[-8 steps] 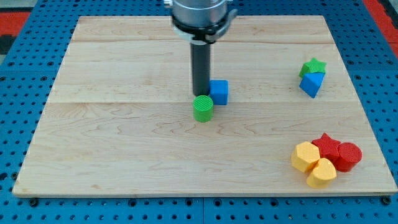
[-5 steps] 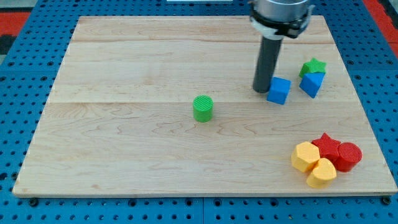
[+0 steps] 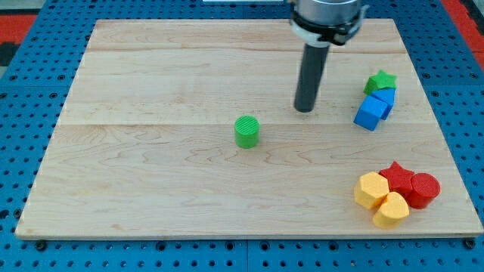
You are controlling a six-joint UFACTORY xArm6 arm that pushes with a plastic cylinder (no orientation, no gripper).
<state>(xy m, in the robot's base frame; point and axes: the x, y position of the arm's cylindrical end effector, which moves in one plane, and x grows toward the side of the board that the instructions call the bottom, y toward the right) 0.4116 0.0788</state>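
My tip [image 3: 304,109] rests on the wooden board right of centre and touches no block. A green cylinder [image 3: 246,131] stands to its lower left. At the view's right, a blue cube [image 3: 369,113] lies against a second blue block [image 3: 386,98], with a green star [image 3: 380,80] just above them. The blue cube is the block nearest my tip, a clear gap apart.
At the lower right sits a tight cluster: a yellow hexagon [image 3: 370,190], a yellow heart-like block [image 3: 392,211], a red star [image 3: 396,178] and a red cylinder [image 3: 424,189]. The board [image 3: 151,174] lies on a blue pegboard surface.
The rod pushed the blue cube from beside the green cylinder rightwards to the other blue block, then drew back to the left. The green cylinder stayed put.
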